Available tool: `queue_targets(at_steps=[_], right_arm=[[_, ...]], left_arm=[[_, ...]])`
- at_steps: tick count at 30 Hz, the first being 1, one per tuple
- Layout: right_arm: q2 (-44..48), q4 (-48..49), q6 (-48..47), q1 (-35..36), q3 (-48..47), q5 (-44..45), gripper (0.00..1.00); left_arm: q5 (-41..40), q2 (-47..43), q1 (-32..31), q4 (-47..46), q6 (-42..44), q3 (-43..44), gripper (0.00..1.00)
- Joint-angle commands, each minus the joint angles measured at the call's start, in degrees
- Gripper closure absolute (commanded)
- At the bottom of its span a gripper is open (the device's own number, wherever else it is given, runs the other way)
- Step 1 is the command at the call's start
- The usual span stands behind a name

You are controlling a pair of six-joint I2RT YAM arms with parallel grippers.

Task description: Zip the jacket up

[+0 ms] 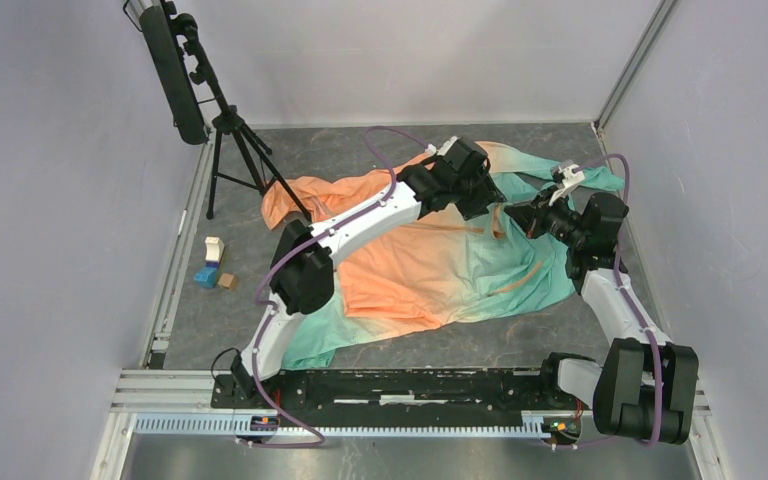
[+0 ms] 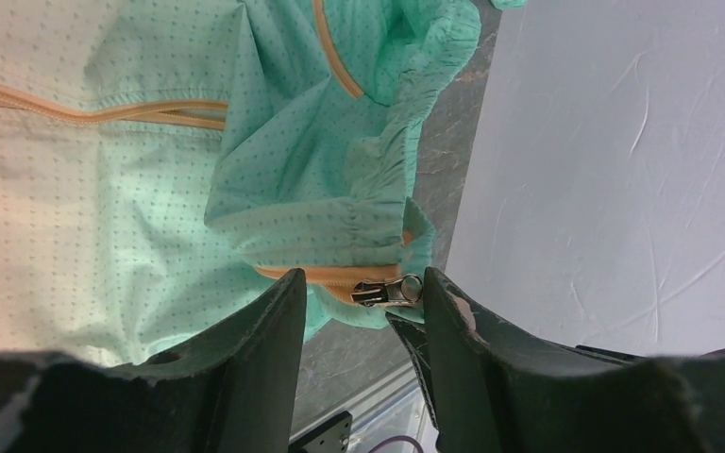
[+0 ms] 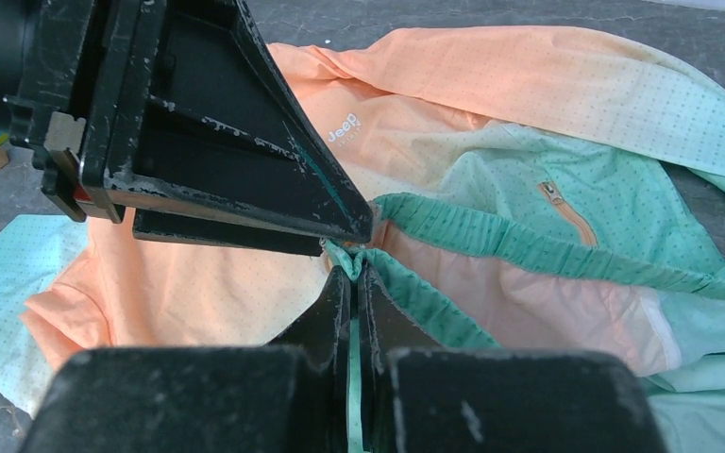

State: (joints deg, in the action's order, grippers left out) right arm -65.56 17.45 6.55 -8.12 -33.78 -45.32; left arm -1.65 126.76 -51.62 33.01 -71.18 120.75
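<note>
The jacket lies crumpled on the grey table, orange fading to mint green. My left gripper is open over its mint hem. In the left wrist view its fingers straddle the metal zipper slider, which sits on orange tape and touches the right fingertip. My right gripper is right beside it. In the right wrist view it is shut on the mint hem edge, directly under the left gripper's black finger. An orange pocket zip shows on the mint panel.
A black panel on a tripod stands at the back left. Small blocks lie left of the jacket. Grey walls close in both sides, and a metal rail runs along the near edge.
</note>
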Motion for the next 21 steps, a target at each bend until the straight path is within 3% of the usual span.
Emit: queue_targets(at_steps=[1, 21], right_arm=[[0.9, 2.2, -0.8, 0.3, -0.8, 0.4, 1.0], [1.2, 1.9, -0.8, 0.4, -0.5, 0.3, 1.0]], left_arm=[[-2.2, 0.3, -0.4, 0.6, 2.1, 2.3, 0.46], [-3.2, -2.5, -0.1, 0.1, 0.9, -0.4, 0.53]])
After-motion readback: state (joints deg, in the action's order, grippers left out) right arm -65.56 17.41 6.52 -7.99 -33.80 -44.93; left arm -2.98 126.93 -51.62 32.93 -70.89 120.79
